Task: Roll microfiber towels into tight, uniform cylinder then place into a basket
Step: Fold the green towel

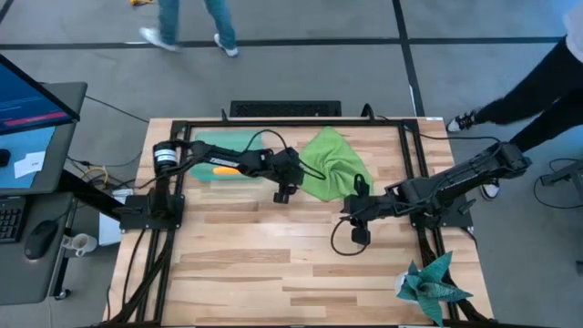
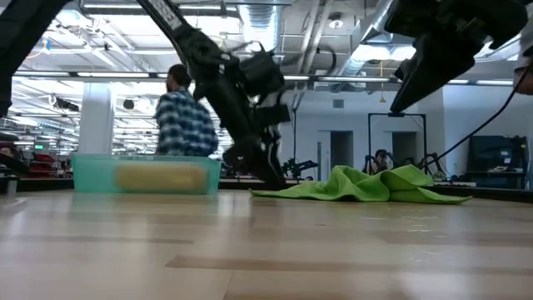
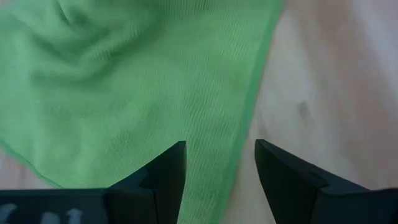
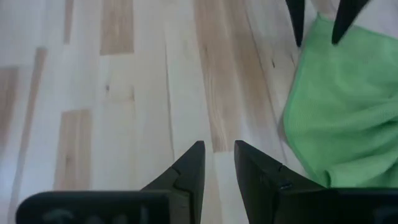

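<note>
The lime green microfiber towel point(image 1: 332, 164) lies crumpled on the table at far centre. The orange towel point(image 1: 224, 169) lies rolled up inside the mint-green basket point(image 1: 205, 144) at the far left. My left gripper point(image 3: 221, 155) is open, low over the green towel's left edge point(image 3: 249, 118), one finger over cloth and one over bare wood. My right gripper point(image 4: 217, 155) hangs above bare table just near-right of the towel point(image 4: 339, 118). Its fingers are a little apart, with nothing between them. In the low view it point(image 2: 401, 102) is well above the tabletop. My left gripper slants down from the table's left onto the green towel's left edge point(image 2: 260, 192), which runs between its two open fingers. Whether the fingertips point(image 2: 273, 179) touch the cloth I cannot tell.
A dark teal spiky plant stands at the table's near right corner. Bare wood point(image 1: 255, 264) fills the near half. A monitor point(image 1: 32, 105) stands off the left side. People walk beyond the far edge point(image 1: 196, 23) and stand at the right point(image 1: 547, 82).
</note>
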You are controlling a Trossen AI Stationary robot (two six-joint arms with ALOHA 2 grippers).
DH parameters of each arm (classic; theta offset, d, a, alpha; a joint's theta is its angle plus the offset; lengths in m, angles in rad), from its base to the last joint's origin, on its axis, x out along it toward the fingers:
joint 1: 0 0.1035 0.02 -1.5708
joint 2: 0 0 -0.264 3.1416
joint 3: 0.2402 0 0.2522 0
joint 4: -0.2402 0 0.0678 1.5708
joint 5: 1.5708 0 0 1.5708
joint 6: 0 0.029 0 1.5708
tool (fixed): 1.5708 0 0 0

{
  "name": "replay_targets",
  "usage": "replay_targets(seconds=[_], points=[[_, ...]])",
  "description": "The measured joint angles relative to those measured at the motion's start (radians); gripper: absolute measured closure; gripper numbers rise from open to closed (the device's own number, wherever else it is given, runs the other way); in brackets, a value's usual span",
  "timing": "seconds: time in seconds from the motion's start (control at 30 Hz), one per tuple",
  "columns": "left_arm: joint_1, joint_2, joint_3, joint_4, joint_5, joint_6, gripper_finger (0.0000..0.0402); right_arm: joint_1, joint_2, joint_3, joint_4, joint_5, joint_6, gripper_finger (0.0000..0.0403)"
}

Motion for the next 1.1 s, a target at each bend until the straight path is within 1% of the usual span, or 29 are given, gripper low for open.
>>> replay_targets(seconds=[0.2,0.4,0.5,0.63,0.7,0.73,0.77,0.9,0.93,1.1], points=[[0.044,0.068,0.004,0.044,0.040,-0.022,0.0219,0.001,-0.001,0.000,0.029,0.000,0.000,0.0296],[0.073,0.088,0.005,0.011,0.103,-0.135,0.0224,0.001,-0.001,0.000,0.028,0.000,0.001,0.0296],[0.075,0.089,0.006,-0.017,0.127,-0.191,0.0254,0.001,-0.001,0.000,0.028,-0.001,0.006,0.0296],[0.057,0.089,0.007,-0.045,0.165,-0.227,0.0329,0.006,-0.001,0.000,0.001,-0.006,0.057,0.0296],[0.029,0.087,0.007,-0.059,0.151,-0.238,0.0373,0.014,-0.001,0.000,-0.026,-0.006,0.091,0.0296],[0.014,0.084,0.007,-0.068,0.145,-0.246,0.0386,0.021,-0.001,0.000,-0.039,-0.006,0.109,0.0296],[-0.002,0.082,0.007,-0.078,0.144,-0.259,0.0392,0.029,-0.001,0.000,-0.049,-0.007,0.127,0.0296],[-0.080,0.069,0.007,-0.119,0.093,-0.311,0.0390,0.074,-0.001,0.000,-0.054,0.003,0.185,0.0296],[-0.104,0.066,0.007,-0.127,0.063,-0.321,0.0391,0.091,-0.001,0.000,-0.053,0.014,0.193,0.0296],[-0.224,0.026,0.002,-0.210,-0.057,-0.372,0.0399,0.180,-0.001,0.000,-0.048,0.114,0.215,0.0296]])
